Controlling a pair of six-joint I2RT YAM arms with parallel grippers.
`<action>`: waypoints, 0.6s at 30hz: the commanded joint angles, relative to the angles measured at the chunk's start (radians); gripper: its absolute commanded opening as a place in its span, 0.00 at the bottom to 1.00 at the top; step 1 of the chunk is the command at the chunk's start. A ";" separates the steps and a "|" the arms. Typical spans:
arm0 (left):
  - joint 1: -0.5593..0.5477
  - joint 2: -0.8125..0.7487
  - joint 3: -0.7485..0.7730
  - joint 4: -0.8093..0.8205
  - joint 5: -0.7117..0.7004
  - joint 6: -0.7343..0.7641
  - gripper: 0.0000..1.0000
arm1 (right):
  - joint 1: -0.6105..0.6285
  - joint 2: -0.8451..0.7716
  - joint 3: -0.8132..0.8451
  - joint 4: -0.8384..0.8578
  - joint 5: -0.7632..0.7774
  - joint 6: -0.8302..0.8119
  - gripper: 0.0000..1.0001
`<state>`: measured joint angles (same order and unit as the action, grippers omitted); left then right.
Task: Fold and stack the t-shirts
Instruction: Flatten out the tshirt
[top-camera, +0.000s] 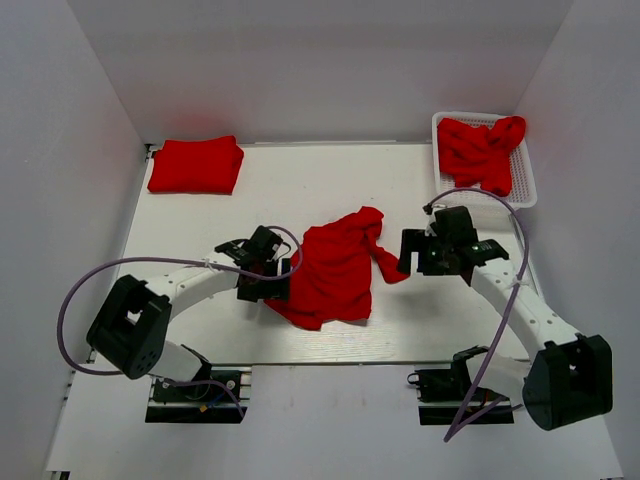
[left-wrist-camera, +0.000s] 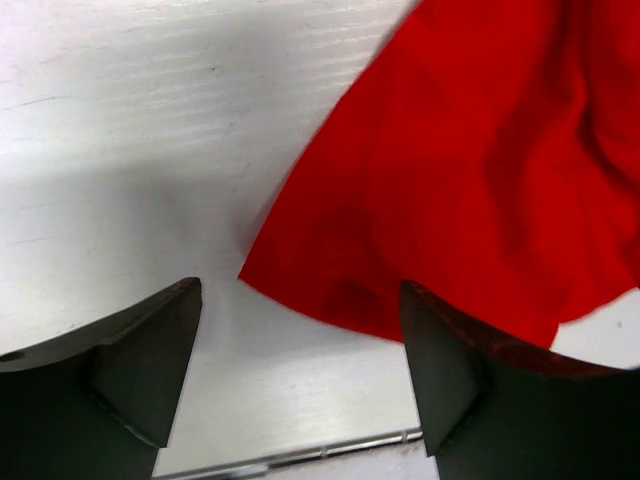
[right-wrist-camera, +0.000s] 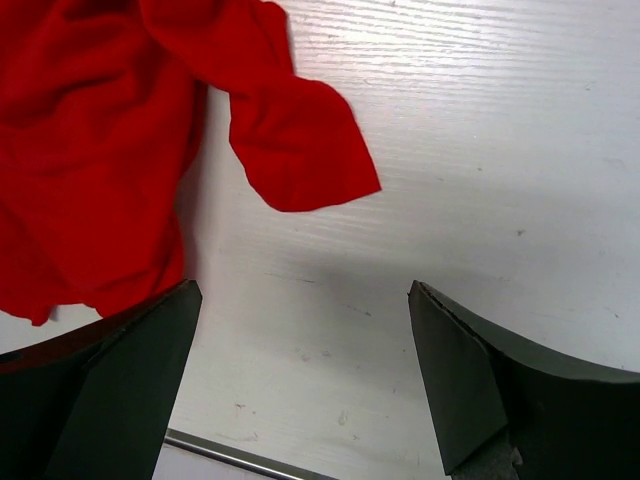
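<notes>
A crumpled red t-shirt (top-camera: 335, 270) lies in the middle of the white table (top-camera: 300, 190). My left gripper (top-camera: 262, 272) stands open at its left edge. In the left wrist view the shirt's lower corner (left-wrist-camera: 470, 170) lies just ahead of the left gripper (left-wrist-camera: 300, 330), between the open fingers. My right gripper (top-camera: 415, 255) is open just right of the shirt's sleeve. In the right wrist view the sleeve (right-wrist-camera: 300, 150) lies ahead of the right gripper (right-wrist-camera: 300, 340), over bare table. A folded red t-shirt (top-camera: 196, 165) rests at the back left.
A white mesh basket (top-camera: 527, 195) at the back right holds more rumpled red t-shirts (top-camera: 482, 150). White walls close in the table on three sides. The table's metal front edge (left-wrist-camera: 300, 455) runs just below the left gripper.
</notes>
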<state>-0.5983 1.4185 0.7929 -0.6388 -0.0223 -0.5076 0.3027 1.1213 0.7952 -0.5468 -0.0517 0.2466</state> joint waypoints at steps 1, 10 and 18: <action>-0.011 0.022 -0.021 0.060 -0.030 -0.026 0.86 | 0.018 0.040 -0.002 0.051 -0.043 -0.033 0.90; -0.011 0.068 -0.063 0.175 0.002 -0.037 0.54 | 0.070 0.204 0.012 0.172 -0.030 -0.033 0.90; -0.011 0.010 -0.073 0.209 -0.024 -0.037 0.00 | 0.101 0.369 0.056 0.312 0.024 -0.046 0.90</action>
<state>-0.6044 1.4677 0.7349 -0.4538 -0.0166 -0.5430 0.3923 1.4616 0.8040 -0.3489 -0.0605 0.2184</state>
